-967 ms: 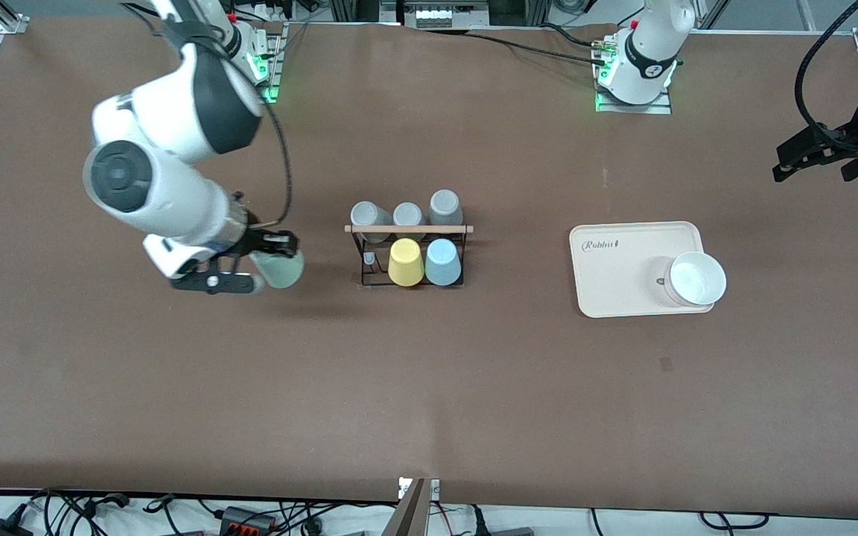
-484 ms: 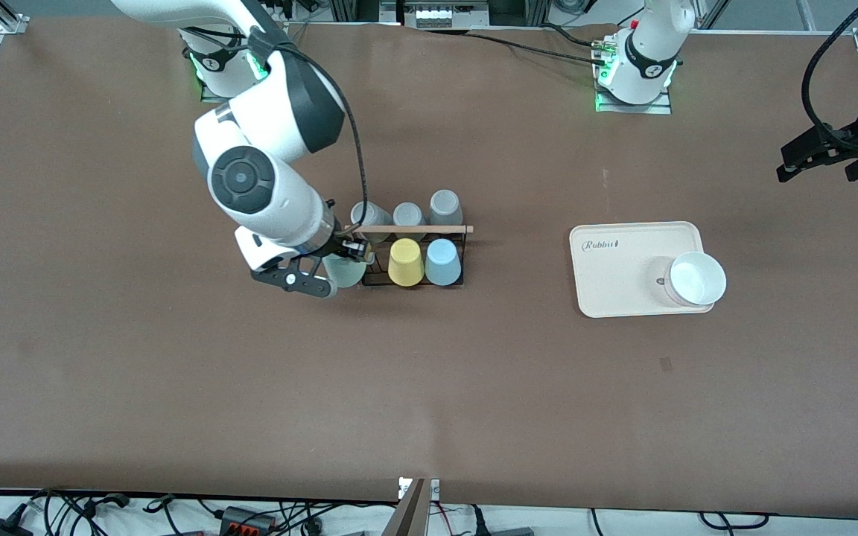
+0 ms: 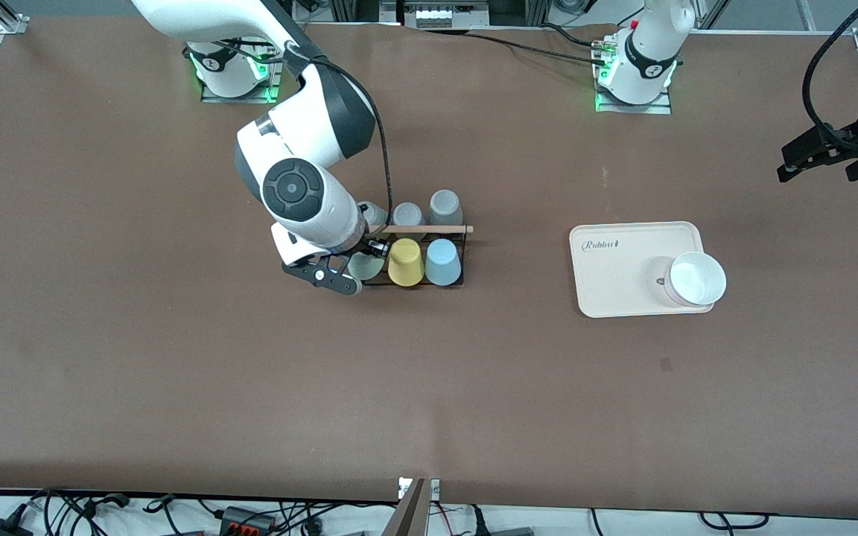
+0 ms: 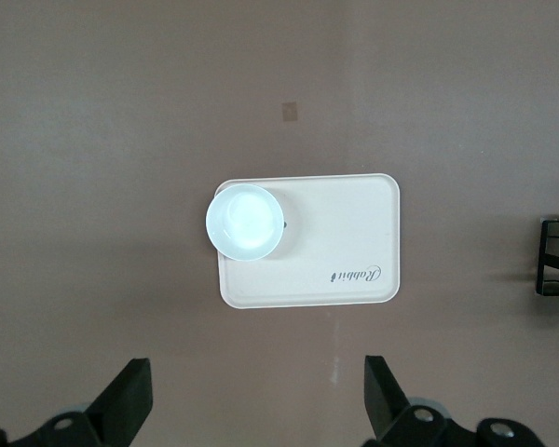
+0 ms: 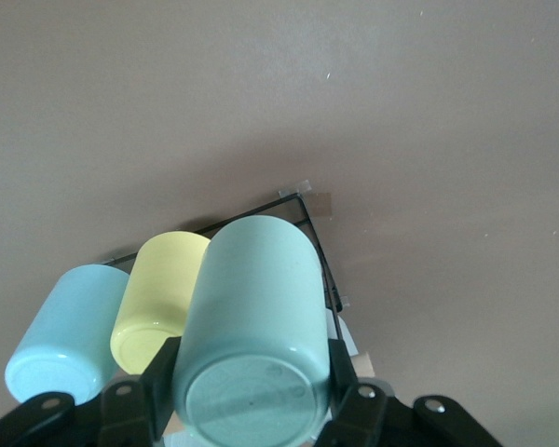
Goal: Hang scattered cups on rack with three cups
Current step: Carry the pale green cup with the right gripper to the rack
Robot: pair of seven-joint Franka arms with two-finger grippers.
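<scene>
My right gripper [image 3: 355, 266] is shut on the pale mint green cup [image 3: 364, 265], held upside down at the rack's [image 3: 408, 229] end slot, right beside the yellow cup [image 3: 405, 262]. In the right wrist view the mint cup [image 5: 252, 307] fills the space between my fingers [image 5: 135, 405], its base toward the camera. The light blue cup [image 3: 443, 262] hangs on the rack next to the yellow one. Whether the mint cup sits on a peg is hidden. My left gripper [image 3: 809, 156] waits open, high at the left arm's end of the table.
Grey cups [image 3: 445, 207] hang on the rack's row farther from the front camera. A cream tray [image 3: 615, 275] holding a white bowl [image 3: 695, 279] lies toward the left arm's end. The left wrist view looks down on that tray [image 4: 345, 223] and bowl [image 4: 246, 221].
My right arm has carried the mint cup from the right arm's end of the table to the rack's end slot beside the yellow cup. The left arm has hardly moved.
</scene>
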